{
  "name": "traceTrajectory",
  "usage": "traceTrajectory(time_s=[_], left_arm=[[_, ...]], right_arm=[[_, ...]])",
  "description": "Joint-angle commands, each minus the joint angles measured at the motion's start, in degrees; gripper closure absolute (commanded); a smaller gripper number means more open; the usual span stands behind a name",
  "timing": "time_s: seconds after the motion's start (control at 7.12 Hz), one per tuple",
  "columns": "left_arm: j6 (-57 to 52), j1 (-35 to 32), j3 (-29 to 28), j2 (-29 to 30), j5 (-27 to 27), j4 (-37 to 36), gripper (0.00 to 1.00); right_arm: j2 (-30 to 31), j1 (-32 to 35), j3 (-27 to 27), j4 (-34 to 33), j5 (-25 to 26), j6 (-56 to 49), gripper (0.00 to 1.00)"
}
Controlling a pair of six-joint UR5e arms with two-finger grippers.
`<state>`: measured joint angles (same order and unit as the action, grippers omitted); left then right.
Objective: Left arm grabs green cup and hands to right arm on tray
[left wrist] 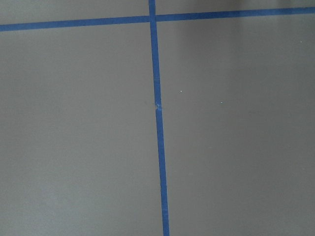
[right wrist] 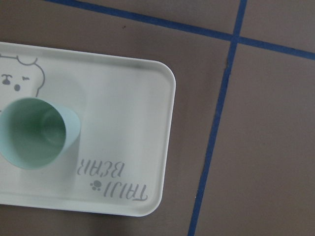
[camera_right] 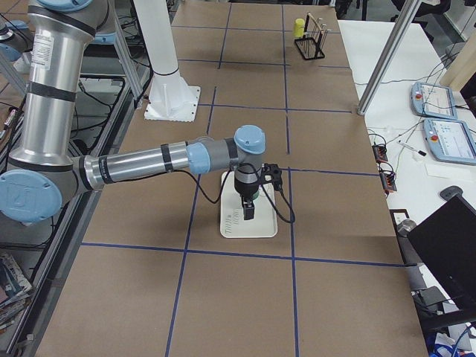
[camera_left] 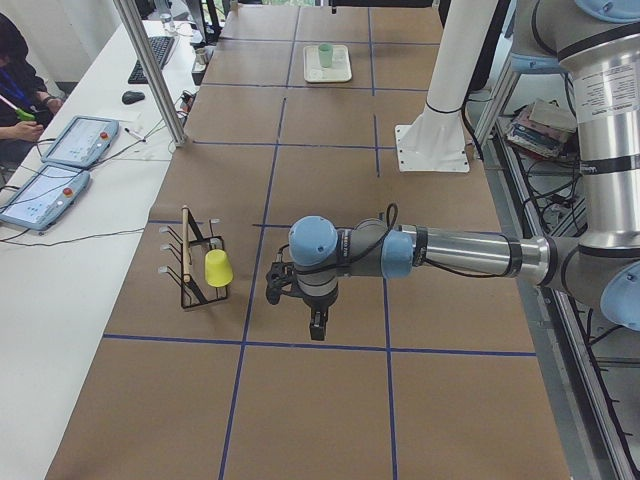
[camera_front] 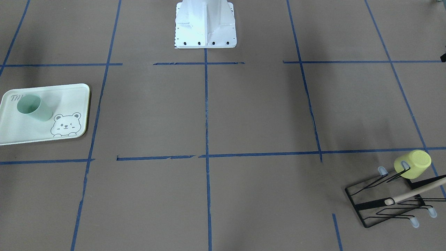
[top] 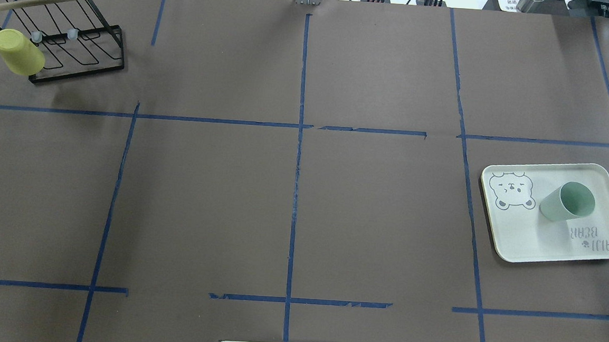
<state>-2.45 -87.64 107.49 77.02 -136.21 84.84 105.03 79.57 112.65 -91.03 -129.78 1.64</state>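
The green cup (top: 567, 202) stands upright on the tray (top: 522, 242), near its middle. I'd lift the right gripper (camera_right: 248, 216), which hangs over the tray, straight up so it doesn't knock the cup. I can't tell whether it or the left gripper (camera_left: 317, 333) is open.

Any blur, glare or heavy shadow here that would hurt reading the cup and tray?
Overhead exterior: even light, no glare, green cup and tray sharp. Front-facing: broad soft shadows on the table, nothing hidden. Right wrist: tray lettering readable, cup slightly soft. Left wrist: only table and blue tape, mildly soft.

Brown taped table (top: 202, 196) carries tray (top: 542, 254), wire rack (camera_front: 367, 204), white base (camera_front: 205, 28).
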Motion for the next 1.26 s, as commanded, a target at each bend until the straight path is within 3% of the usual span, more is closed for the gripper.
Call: traceTrajectory(time_s=[0.0, 1.12], left_arm=[[0.1, -0.1, -0.2, 0.1, 0.2, 0.2, 0.0], [-0.2, 0.0, 0.5, -0.5, 0.3, 0.1, 0.0]], right_arm=[[2.9, 2.3, -2.9, 0.7, -0.7, -1.6, 0.0], [2.2, 2.3, -3.1, 0.9, -0.7, -1.5, 0.0]])
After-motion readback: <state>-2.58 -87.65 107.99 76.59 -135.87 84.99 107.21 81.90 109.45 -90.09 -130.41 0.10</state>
